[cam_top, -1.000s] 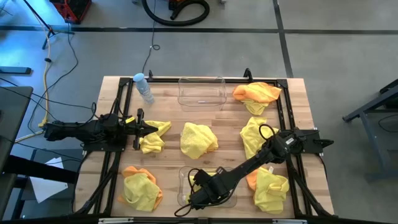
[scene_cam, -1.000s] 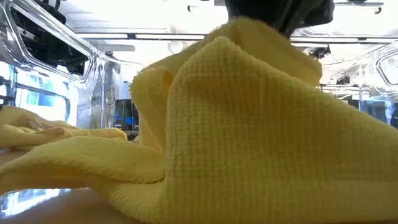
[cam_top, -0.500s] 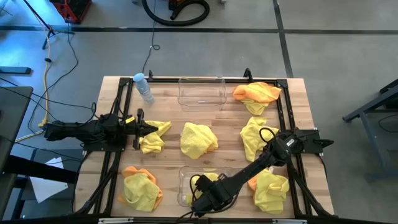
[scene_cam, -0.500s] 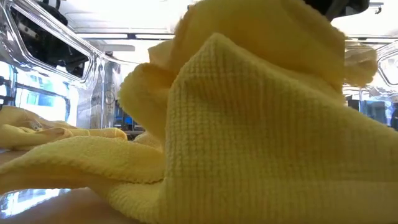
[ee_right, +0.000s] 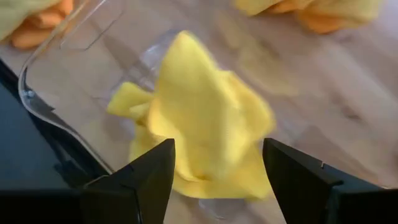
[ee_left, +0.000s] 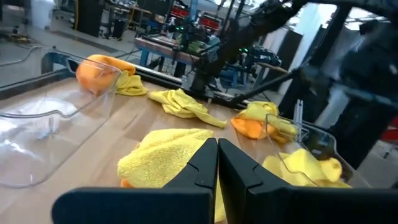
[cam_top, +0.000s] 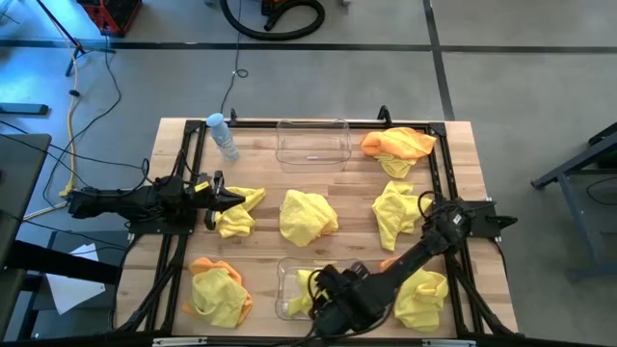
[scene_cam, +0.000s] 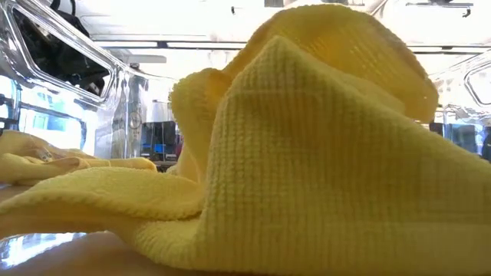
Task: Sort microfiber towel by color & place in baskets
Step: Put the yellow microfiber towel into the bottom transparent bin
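The right gripper [ee_right: 214,168] hangs just above the near basket [cam_top: 285,289] at the table's [cam_top: 357,183] front edge, its fingers [ee_right: 146,171] spread wide and holding nothing. Below them a yellow towel [ee_right: 199,130] lies crumpled inside that clear basket. The far basket [cam_top: 311,143] sits at the back edge, with nothing I can see in it. The left gripper [cam_top: 228,199] hangs over the table's left side, fingers pressed together, tips beside another yellow towel [cam_top: 236,212]. More yellow and orange towels lie scattered across the wood, including a yellow one in the middle [cam_top: 308,215] and an orange one at the back right corner [cam_top: 397,145]. A water bottle [cam_top: 223,135] stands near the back left corner.
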`<state>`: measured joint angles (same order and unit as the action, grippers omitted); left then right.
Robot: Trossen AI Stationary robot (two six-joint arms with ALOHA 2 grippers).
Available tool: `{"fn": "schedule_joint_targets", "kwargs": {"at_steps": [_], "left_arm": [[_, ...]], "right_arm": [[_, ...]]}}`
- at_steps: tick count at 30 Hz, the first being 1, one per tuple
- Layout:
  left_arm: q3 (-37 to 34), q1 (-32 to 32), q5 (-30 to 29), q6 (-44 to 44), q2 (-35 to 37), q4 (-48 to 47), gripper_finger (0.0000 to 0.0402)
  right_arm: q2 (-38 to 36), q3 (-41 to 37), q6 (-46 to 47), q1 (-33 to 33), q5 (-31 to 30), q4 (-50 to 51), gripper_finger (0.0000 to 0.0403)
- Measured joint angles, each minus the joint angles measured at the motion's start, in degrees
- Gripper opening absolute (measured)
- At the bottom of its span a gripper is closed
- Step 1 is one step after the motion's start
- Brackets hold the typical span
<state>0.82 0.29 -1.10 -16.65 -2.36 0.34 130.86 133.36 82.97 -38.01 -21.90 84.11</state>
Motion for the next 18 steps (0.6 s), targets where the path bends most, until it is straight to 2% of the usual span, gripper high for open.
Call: {"fn": "schedule_joint_targets", "kwargs": {"at_steps": [3, 5, 9, 14, 18], "left_arm": [[0.7, -0.4, 2.5, 0.2, -0.3, -0.7, 0.0], [1.8, -1.4, 2.5, 0.0, -1.4, -2.0, 0.0], [5.4, -4.4, 0.9, -0.2, -5.5, -6.0, 0.0], [10.5, -8.8, -4.5, -0.2, -14.0, -7.6, 0.0], [16.4, -11.5, -9.6, -0.4, -22.7, -11.1, 0.0]], "right_arm": [[-1.9, 0.0, 2.5, -1.7, -2.9, 5.8, 0.0238], [-3.1, -0.7, 2.2, -2.7, -5.1, 5.7, 0.0238], [-7.1, -6.7, 0.8, -3.4, -6.7, 5.9, 0.0232], [-15.6, -24.1, 1.0, -3.1, -5.4, 2.4, 0.0224], [-26.9, -40.9, 1.0, -4.0, -6.0, -7.0, 0.0218]]}}
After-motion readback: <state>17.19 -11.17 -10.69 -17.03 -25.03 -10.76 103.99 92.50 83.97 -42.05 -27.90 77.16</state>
